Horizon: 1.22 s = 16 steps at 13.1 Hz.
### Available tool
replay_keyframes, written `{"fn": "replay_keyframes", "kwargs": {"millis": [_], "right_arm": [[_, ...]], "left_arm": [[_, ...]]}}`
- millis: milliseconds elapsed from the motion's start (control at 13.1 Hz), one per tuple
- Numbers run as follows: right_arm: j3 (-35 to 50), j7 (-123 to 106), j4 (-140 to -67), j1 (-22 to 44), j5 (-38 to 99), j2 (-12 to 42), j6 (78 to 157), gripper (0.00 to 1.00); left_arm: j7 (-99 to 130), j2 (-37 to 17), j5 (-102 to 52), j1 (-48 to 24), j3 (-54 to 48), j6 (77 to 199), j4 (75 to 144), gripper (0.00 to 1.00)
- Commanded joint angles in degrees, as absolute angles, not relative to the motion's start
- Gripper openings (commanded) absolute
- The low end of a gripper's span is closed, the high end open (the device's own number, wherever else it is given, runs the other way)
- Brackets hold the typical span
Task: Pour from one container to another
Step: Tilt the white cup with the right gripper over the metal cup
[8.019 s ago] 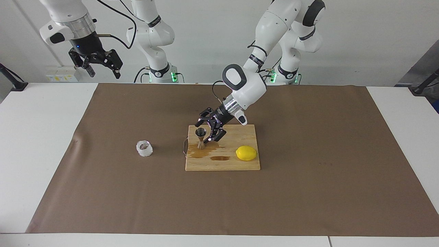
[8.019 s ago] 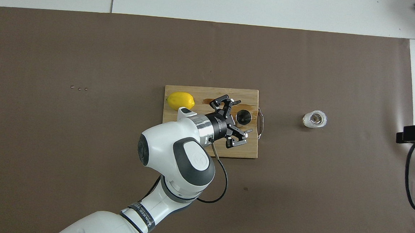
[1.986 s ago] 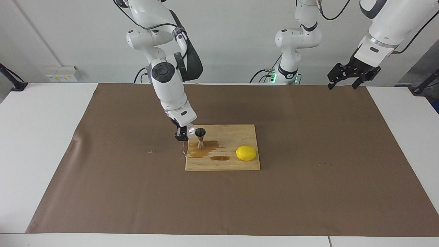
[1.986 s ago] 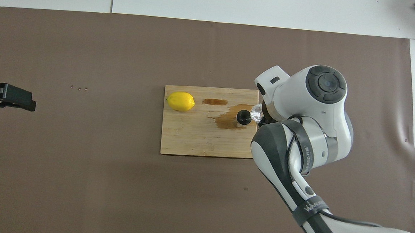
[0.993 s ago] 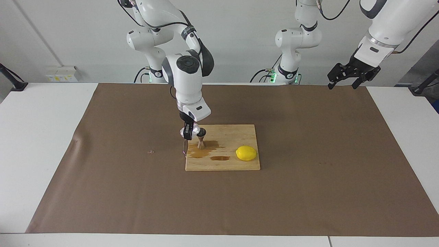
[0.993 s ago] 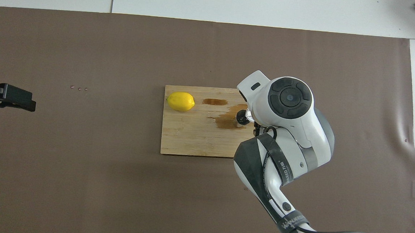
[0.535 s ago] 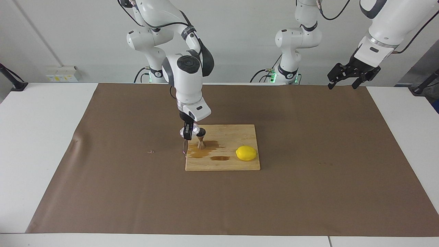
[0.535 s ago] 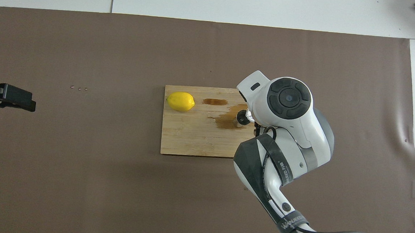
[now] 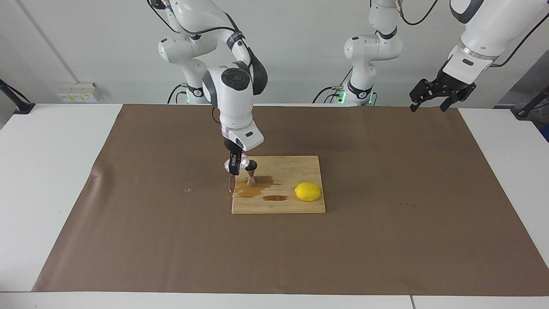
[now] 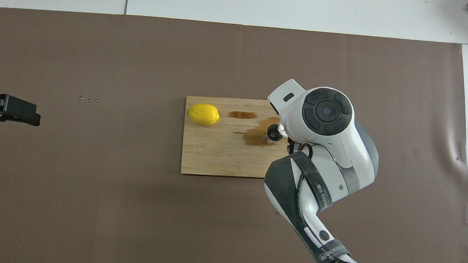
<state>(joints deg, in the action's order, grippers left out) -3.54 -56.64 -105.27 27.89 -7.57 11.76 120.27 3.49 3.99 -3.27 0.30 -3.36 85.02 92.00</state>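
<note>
So the right gripper (image 9: 233, 165) is down at the right arm's end of the wooden cutting board (image 9: 300, 207), with its fingers clamped tight on the little faceted glass cup (image 9: 241, 162). The cup is up off the board, tipped over toward the steel jigger (image 9: 251, 172), and its rim sits right at the jigger's open top, touching or as good as. The jigger stands upright on the board in a brown puddle (image 9: 254, 189), and there's a second smaller wet patch (image 9: 275, 198) a bit farther from the robots. A lemon (image 9: 308, 191) lies on the same board toward the left arm's end, well apart from the jigger. From overhead the right arm's big white wrist covers most of the action, so only the jigger's dark mouth (image 10: 274, 131) and a sliver of glass beside it peek out. The board has a metal handle (image 9: 231, 183) at the right arm's end, just below the gripper. The left gripper (image 9: 441, 92) is waiting, parked up high over the edge of the brown mat (image 9: 386, 249) on the bench (image 9: 506, 171) at the left arm's end, fingers spread wide with nothing in them.
</note>
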Motion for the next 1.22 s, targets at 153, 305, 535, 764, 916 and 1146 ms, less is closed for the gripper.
{"fn": "replay_keyframes", "kwargs": {"millis": [153, 305, 535, 764, 916, 1146], "right_arm": [[-3.34, -55.28, -106.61, 27.25, -8.35, 10.20, 120.23, 0.32], [-3.34, -55.37, -106.96, 26.81, -5.39, 10.20, 120.23, 0.32], [-3.43, -56.77, -107.23, 25.31, 0.60, 10.19, 120.41, 0.32], [-3.43, -58.62, -107.23, 24.44, 3.16, 9.50, 120.15, 0.32], [-3.43, -58.89, -107.23, 23.73, 3.60, 8.62, 119.71, 0.32], [-3.43, -60.98, -107.23, 23.03, 7.19, 7.47, 119.18, 0.32]], "left_arm": [[3.34, 5.80, -2.46, 0.00, -2.99, 84.73, 93.78, 1.00], [3.34, 5.80, -2.46, 0.00, -2.99, 84.73, 93.78, 1.00], [3.34, 5.80, -2.46, 0.00, -2.99, 84.81, 93.78, 1.00], [3.34, 5.80, -2.46, 0.00, -2.99, 84.73, 93.78, 1.00], [3.34, 5.80, -2.46, 0.00, -2.99, 84.73, 93.78, 1.00], [3.34, 5.80, -2.46, 0.00, -2.99, 84.73, 93.78, 1.00]]}}
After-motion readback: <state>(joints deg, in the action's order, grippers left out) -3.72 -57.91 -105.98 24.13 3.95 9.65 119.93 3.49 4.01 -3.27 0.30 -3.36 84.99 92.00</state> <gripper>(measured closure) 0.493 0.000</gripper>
